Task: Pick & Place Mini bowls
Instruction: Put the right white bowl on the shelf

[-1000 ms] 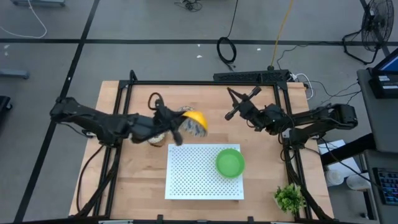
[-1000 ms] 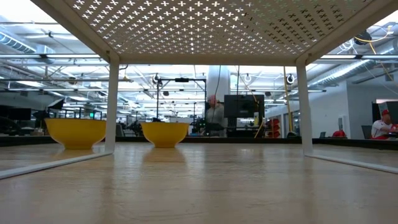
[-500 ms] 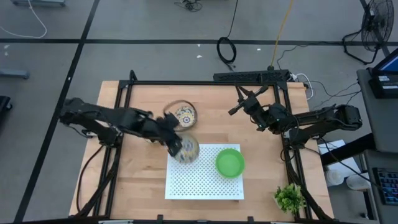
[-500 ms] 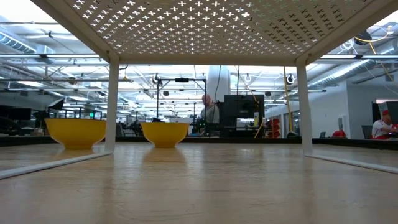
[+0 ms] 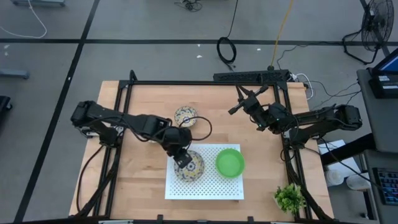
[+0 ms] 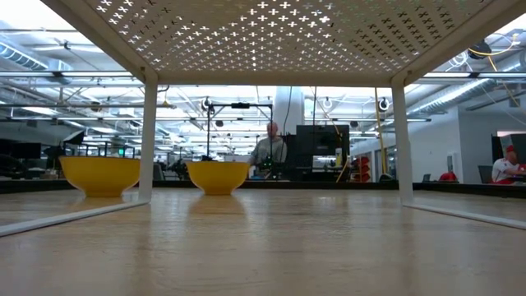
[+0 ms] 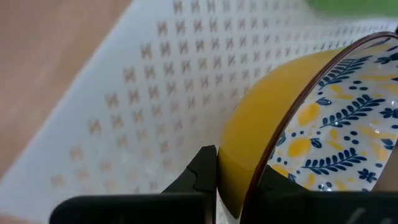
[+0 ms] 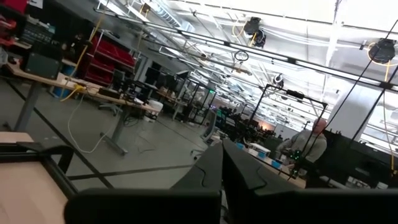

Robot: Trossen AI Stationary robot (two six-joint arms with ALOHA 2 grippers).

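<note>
A small round bowl with a yellow outside and a white inside painted with blue leaves and yellow lemons (image 5: pixel 189 165) is held by the left gripper (image 5: pixel 182 159) over the white perforated tray (image 5: pixel 205 186), at its left half. In the left wrist view the fingers (image 7: pixel 202 171) are seen clamped across the rim of this bowl (image 7: pixel 311 124), one on the yellow outer wall and the other inside, so the wall stands between them. From above, the bowl appears upright or nearly so, low over or already touching the tray; contact cannot be confirmed. The relation that matters is judged to be the bowl's base against the tray surface directly beneath it, with the plain bright green plastic bowl (image 5: pixel 230 162) just beside it to the right, apart from it.

A second patterned bowl (image 5: pixel 185 116) rests on the wooden table (image 5: pixel 137 106) behind the tray, near the left arm, which is the nearer arm to it. In the low view two yellow bowls (image 6: pixel 99 174) (image 6: pixel 218 176) are seen standing on the table beyond the tray's legs.

The right gripper (image 5: pixel 239 104) is held raised near the table's far right, well apart from the bowls; its fingers (image 8: pixel 217 168) are seen closed together on nothing.
</note>
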